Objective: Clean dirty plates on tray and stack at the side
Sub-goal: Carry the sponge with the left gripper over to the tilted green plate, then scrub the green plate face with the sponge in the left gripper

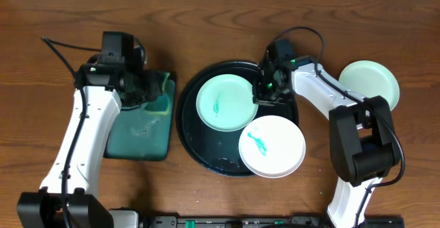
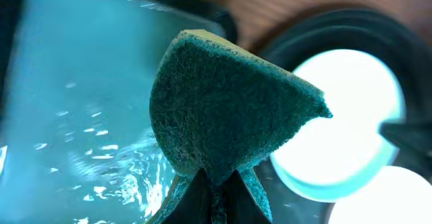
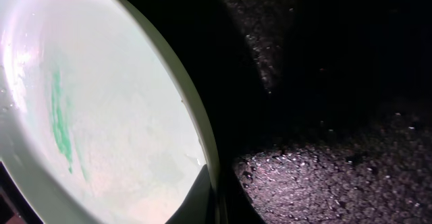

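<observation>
A round black tray [image 1: 189, 128] holds a mint-green plate [image 1: 223, 103] with a teal smear and a white plate [image 1: 273, 145] with a teal smear, which overhangs the rim. A second mint-green plate [image 1: 371, 84] lies on the table at the right. My right gripper [image 1: 263, 94] is shut on the right rim of the smeared mint plate [image 3: 101, 116]. My left gripper [image 1: 155, 90] is shut on a green sponge [image 2: 223, 109] above the dark green rectangular tray [image 1: 141, 135].
The green rectangular tray [image 2: 67, 102] holds water and sits left of the black tray. Cables run behind both arms. The table's front edge has a black rail [image 1: 240, 221].
</observation>
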### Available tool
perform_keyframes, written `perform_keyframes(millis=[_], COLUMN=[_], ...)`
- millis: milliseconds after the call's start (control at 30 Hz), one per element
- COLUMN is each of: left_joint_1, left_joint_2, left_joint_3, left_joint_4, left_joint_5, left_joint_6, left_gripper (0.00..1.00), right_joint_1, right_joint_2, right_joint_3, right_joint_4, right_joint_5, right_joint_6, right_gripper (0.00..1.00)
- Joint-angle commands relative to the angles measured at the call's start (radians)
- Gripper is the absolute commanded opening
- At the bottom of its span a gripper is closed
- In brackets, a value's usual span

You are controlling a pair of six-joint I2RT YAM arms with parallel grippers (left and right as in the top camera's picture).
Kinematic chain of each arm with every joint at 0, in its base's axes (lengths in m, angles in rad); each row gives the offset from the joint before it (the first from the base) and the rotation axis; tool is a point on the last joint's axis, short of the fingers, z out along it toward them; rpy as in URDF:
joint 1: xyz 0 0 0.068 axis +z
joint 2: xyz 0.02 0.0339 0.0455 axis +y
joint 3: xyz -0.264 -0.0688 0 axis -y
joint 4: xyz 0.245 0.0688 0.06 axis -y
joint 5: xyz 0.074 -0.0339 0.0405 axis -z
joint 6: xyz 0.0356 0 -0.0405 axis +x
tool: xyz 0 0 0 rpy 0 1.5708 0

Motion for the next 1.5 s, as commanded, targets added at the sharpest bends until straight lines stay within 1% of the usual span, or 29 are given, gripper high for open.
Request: perform_keyframes(millis=[0, 100, 233, 333, 400, 500, 800, 900, 1133, 1200, 1267, 1367, 1467], left_joint_1=[-0.056, -0.111, -0.181, -0.217, -0.24, -0.26, -0.312, -0.331, -0.407, -0.44, -0.472, -0.495, -0.499], left_joint_2=[-0.004, 0.026, 0.099, 0.154, 0.198, 0.249, 0.422, 0.479, 0.546, 0.546, 0.546, 0.546, 0.547], left_joint_3=[0.019, 0.019, 0.019, 0.019, 0.019, 0.019, 0.019, 0.019, 0.019, 0.019, 0.019, 0.019, 0.019], left_joint_4=[0.002, 0.011, 0.024, 0.034, 0.036, 0.054, 0.171, 0.188, 0.227, 0.26, 0.306, 0.361, 0.404], left_joint_5=[0.059, 0.058, 0.013, 0.011, -0.016, -0.031, -0.031, -0.023, 0.204, 0.293, 0.375, 0.405, 0.415], left_joint_6=[-0.009, -0.013, -0.035, -0.039, -0.049, -0.049, -0.058, -0.084, -0.08, -0.051, -0.05, -0.095, -0.109], left_gripper=[0.07, 0.07, 0.07, 0.07, 0.07, 0.07, 0.07, 0.07, 0.07, 0.07, 0.07, 0.07, 0.07], right_joint_1=[0.026, 0.039, 0.059, 0.068, 0.069, 0.071, 0.074, 0.08, 0.096, 0.102, 0.106, 0.107, 0.107], right_joint_2=[0.0, 0.0, 0.0, 0.0, 0.0, 0.0, 0.0, 0.0, 0.0, 0.0, 0.0, 0.0, 0.0], right_joint_3=[0.0, 0.0, 0.0, 0.0, 0.0, 0.0, 0.0, 0.0, 0.0, 0.0, 0.0, 0.0, 0.0], right_joint_4=[0.011, 0.019, 0.02, 0.02, 0.02, 0.019, 0.007, 0.006, 0.006, 0.006, 0.006, 0.004, 0.001], right_joint_5=[-0.005, -0.005, -0.005, -0.005, -0.005, -0.005, -0.009, -0.009, -0.009, -0.008, -0.008, -0.009, -0.009], right_joint_6=[-0.015, -0.011, -0.003, -0.003, -0.003, -0.004, -0.003, -0.003, -0.003, -0.003, -0.003, -0.003, -0.003], right_gripper=[0.01, 0.01, 0.01, 0.01, 0.01, 0.01, 0.01, 0.01, 0.01, 0.01, 0.01, 0.01, 0.01])
